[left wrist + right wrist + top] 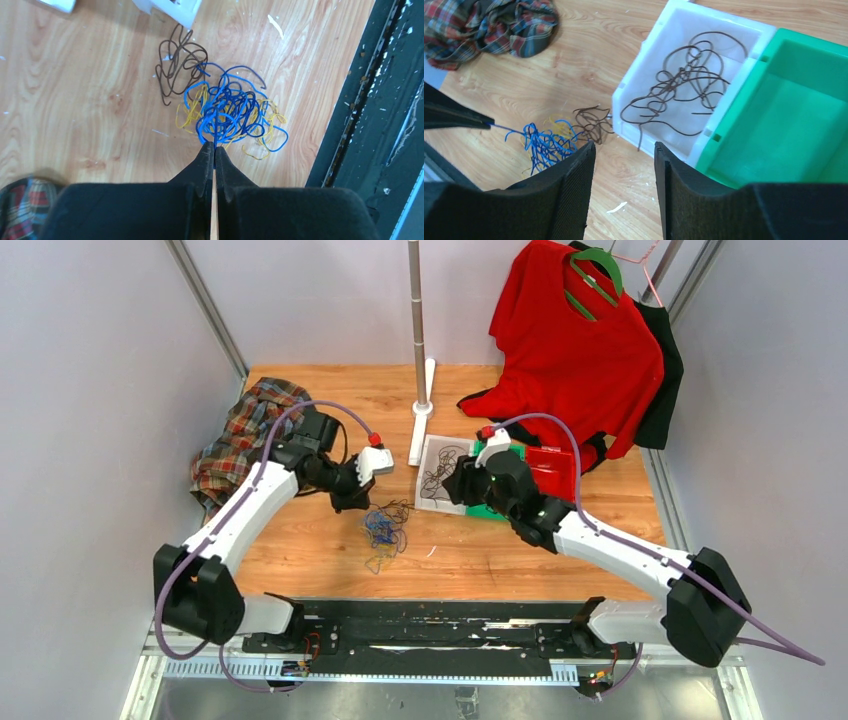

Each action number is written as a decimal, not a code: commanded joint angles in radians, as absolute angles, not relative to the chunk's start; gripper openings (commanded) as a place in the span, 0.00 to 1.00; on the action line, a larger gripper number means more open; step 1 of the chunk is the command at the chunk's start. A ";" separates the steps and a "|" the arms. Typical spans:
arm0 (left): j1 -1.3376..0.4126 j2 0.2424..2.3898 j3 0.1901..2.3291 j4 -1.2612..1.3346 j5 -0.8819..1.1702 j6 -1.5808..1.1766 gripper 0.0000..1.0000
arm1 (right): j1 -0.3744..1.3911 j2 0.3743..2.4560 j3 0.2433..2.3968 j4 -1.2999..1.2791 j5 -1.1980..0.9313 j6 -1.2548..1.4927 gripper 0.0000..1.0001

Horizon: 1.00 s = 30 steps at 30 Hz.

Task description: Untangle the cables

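Watching the left wrist feed, I see my left gripper [214,150] clenched, its tips pinching a blue strand [506,129] at the near edge of the wad of cables [227,112]. The wad is a knot of blue and yellow loops lying on the wooden table [75,100]. From the right wrist camera, that strand runs from the closed tips across to the wad. A dark brown bundle [177,60] lies against the wad's far side, between it and the white bin [744,32]. My right gripper [625,150] is released, jaws well apart with nothing between them, hanging above the near corner of the white bin. Inside that bin lie more dark cables [684,80] in loose loops. A green bin [804,115] sits touching the white one's side. A plaid cloth [489,25] lies crumpled on the table's left.
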<state>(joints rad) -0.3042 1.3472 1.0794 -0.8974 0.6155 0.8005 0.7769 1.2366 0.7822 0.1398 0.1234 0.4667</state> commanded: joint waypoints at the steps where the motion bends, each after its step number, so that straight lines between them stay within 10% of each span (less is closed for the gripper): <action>1: -0.304 1.271 1.162 -1.000 0.596 0.758 0.01 | 0.863 1.257 0.837 0.201 0.092 0.409 0.50; 14: -0.304 1.101 1.424 -1.092 0.553 0.567 0.00 | 1.095 1.414 1.029 0.392 0.007 0.290 0.65; 30: -0.304 1.054 1.677 -1.179 0.570 0.518 0.00 | 1.102 1.706 1.117 0.509 0.028 0.360 0.51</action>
